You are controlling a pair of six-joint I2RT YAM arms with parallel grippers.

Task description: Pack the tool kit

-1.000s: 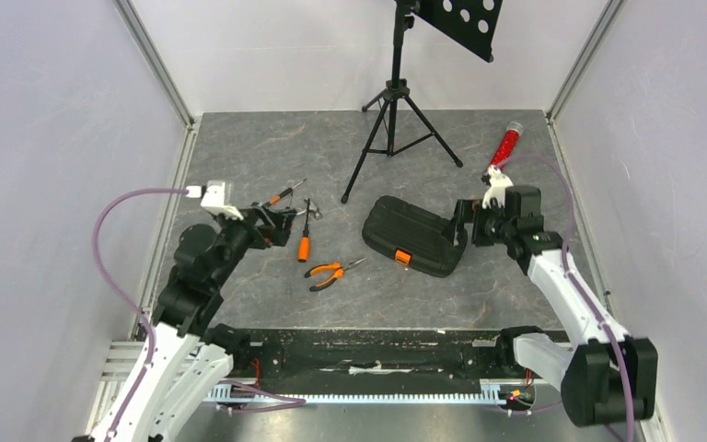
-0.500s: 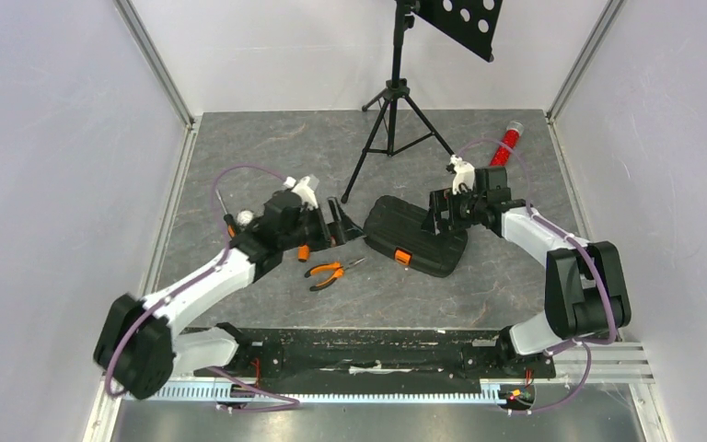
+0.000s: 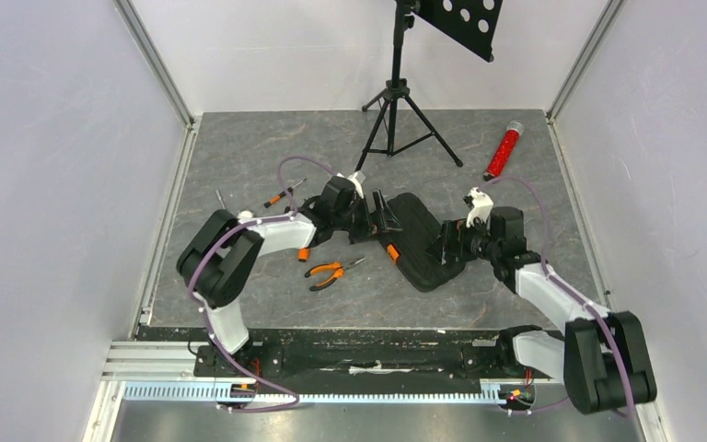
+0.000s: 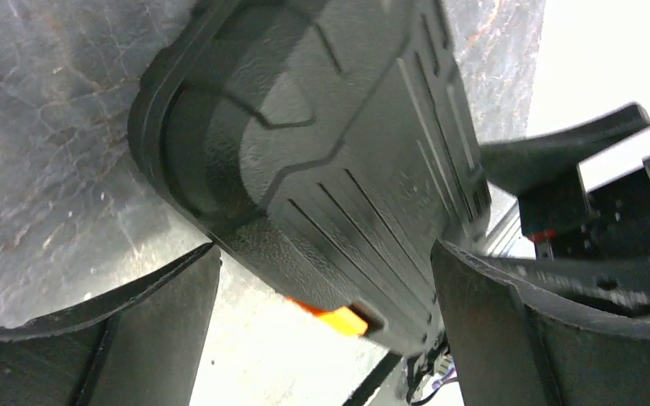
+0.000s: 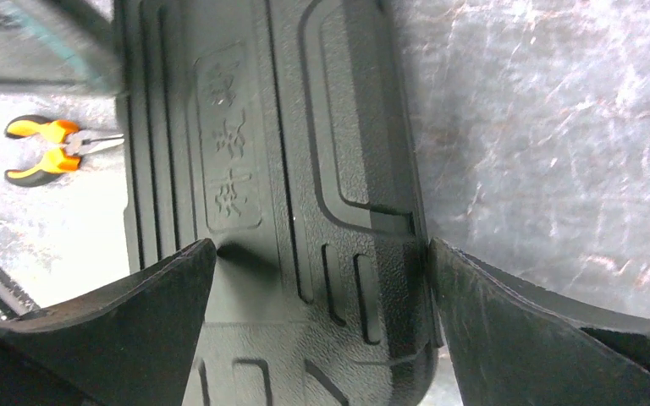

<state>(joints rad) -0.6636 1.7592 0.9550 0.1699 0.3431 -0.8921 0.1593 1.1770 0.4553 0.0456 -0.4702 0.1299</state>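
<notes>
Both claws are gaping wide, gripping nothing: the left claw (image 3: 382, 214) and right claw (image 3: 451, 247) are bracketing opposite ends of the black ribbed plastic clamshell case (image 3: 421, 241), which is lying shut mid-surface (image 3: 267, 157). Opening it looks like the step in hand; next, its orange latch (image 3: 392, 252) needs releasing.

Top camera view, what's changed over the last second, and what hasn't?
The left gripper swung in from the table's left side to the left end of the case. The right gripper slid nearer along its right end. The case turned slightly, its orange latch shifting left. Both jaws stay open, gripping nothing. The pliers, red tube and tripod did not move.
</notes>
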